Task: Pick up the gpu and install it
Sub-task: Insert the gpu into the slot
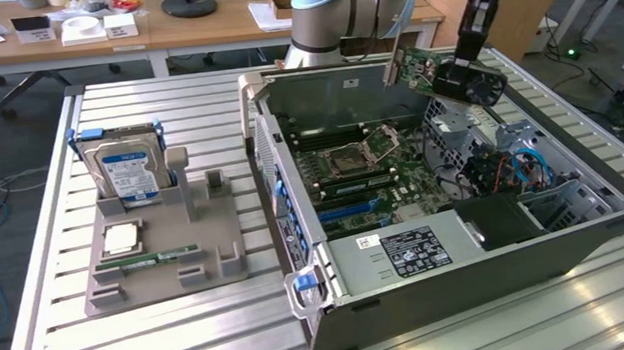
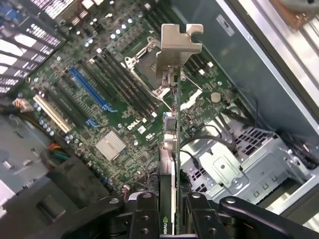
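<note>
My gripper [image 1: 455, 62] is shut on the gpu [image 1: 435, 68], a card with a green board, a black fan shroud and a pale metal bracket. I hold it in the air over the far side of the open computer case [image 1: 459, 272], above the motherboard [image 1: 366, 168]. In the wrist view the gpu [image 2: 169, 144] is edge-on, its bracket [image 2: 177, 47] pointing away from the gripper [image 2: 169, 219]. One black finger [image 2: 144, 214] presses on each side of the card. The motherboard [image 2: 114, 114] with its blue slot [image 2: 89, 89] lies below, apart from the card.
On the exterior view's left, a grey fixture tray [image 1: 165, 257] holds a silver hard drive [image 1: 127, 170], a CPU [image 1: 121, 235] and a green RAM stick [image 1: 144, 260]. Inside the case are a power supply [image 1: 404, 251], a drive cage [image 2: 234, 159] and cables [image 1: 518, 170]. The robot base [image 1: 335, 19] stands behind the case.
</note>
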`<action>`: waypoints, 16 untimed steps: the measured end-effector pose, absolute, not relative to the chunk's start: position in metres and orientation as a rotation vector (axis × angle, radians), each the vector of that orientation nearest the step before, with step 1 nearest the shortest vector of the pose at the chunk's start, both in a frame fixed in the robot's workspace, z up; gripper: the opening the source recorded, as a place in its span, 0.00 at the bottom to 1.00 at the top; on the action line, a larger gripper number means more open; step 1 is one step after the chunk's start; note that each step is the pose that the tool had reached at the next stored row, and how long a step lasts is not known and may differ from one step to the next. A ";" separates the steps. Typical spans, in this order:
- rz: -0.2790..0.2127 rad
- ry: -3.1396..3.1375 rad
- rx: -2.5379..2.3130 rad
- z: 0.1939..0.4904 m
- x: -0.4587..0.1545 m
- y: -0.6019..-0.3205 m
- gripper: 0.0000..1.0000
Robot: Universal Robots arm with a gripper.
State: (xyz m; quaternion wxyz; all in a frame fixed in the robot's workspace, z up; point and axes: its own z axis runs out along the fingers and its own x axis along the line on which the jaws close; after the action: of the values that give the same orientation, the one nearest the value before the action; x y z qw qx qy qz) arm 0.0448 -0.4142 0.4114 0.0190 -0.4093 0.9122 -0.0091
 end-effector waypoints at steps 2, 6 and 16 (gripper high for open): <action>-0.027 2.808 -1.321 0.411 0.045 -0.414 0.26; -0.025 2.757 -1.422 0.410 0.045 -0.414 0.26; -0.019 2.616 -1.666 0.409 0.045 -0.414 0.26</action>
State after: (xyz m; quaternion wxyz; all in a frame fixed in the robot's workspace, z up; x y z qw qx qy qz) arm 0.0448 -0.4141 0.4088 0.0201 -0.5370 0.8433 -0.0062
